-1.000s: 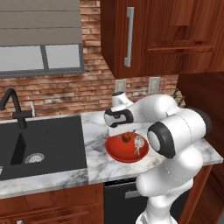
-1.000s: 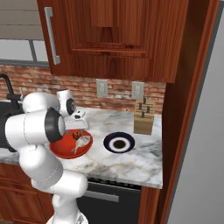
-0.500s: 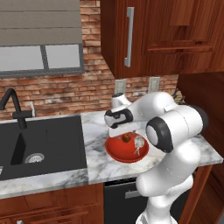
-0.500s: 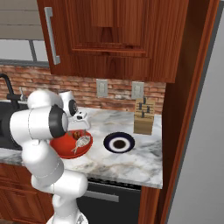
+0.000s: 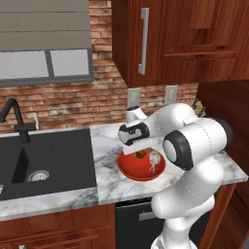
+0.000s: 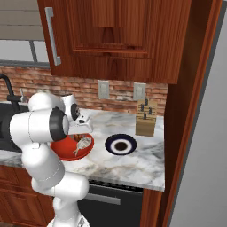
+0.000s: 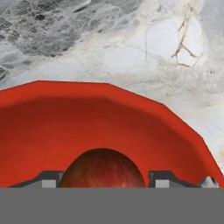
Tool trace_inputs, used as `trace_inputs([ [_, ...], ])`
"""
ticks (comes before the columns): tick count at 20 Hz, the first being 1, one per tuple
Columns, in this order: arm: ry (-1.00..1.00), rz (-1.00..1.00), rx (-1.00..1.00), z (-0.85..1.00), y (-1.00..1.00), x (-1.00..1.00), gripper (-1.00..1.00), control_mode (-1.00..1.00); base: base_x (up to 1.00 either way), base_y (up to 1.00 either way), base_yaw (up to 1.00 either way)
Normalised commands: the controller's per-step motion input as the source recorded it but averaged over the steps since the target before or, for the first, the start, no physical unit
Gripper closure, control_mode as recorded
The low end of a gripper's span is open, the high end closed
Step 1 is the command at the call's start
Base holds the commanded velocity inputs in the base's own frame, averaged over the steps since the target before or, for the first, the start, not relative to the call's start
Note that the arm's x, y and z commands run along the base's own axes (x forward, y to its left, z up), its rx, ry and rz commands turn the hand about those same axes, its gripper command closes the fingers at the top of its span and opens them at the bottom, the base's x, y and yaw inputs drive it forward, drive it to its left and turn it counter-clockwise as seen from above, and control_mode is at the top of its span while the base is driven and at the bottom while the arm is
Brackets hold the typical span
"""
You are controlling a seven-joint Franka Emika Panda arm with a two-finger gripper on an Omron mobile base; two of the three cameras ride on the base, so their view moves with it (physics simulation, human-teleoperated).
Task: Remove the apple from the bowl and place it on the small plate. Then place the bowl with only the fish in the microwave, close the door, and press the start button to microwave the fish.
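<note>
Right now my claw (image 7: pixel 103 180) sits low inside the bowl (image 7: pixel 52 127), its two dark fingers spread to either side of the apple (image 7: pixel 102 168); they look close to the fruit's flanks, but I cannot tell from the hand view whether they are touching it or just beside it, so I would not call it gripped yet. From the left base view the bowl (image 5: pixel 131 168) rests on the marble counter (image 5: pixel 107 185) to the right of the sink (image 5: pixel 44 155), and the fish (image 5: pixel 153 159) lies in the bowl on the side away from the sink, beside the apple (image 5: pixel 141 154). In the right base view the small plate (image 6: pixel 120 145) sits on the counter (image 6: pixel 133 164) just beside the bowl (image 6: pixel 64 150), with a knife block (image 6: pixel 145 118) behind it near the wall. I judge the step in hand to be the first one: taking the apple out of the bowl. The next move, as I see it, calls for closing firmly on the apple, lifting straight up until it clears the red rim without nudging the fish, then carrying it sideways over the small plate and setting it down on the dark centre so it does not roll off.
</note>
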Motion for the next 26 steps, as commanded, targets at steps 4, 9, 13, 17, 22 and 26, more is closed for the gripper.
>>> trace_inputs([
  [4,-0.01,0.00,0.00,-0.03,0.09,0.00,1.00,-1.00,0.00,0.00,0.00],
  [9,-0.08,0.00,0.00,0.14,0.10,-0.05,1.00,-1.00,0.00,0.00,0.00],
  [13,-0.14,0.00,0.00,0.21,0.32,-0.31,1.00,-1.00,0.00,0.00,0.00],
  [17,-0.12,0.00,0.00,0.27,0.36,-0.50,1.00,-1.00,0.00,0.00,0.00],
  [22,-0.19,-0.04,0.00,0.95,-0.18,-0.76,1.00,-1.00,0.00,0.00,0.00],
  [26,-0.27,-0.05,0.03,0.89,-0.79,-0.47,1.00,-1.00,0.00,0.00,0.00],
])
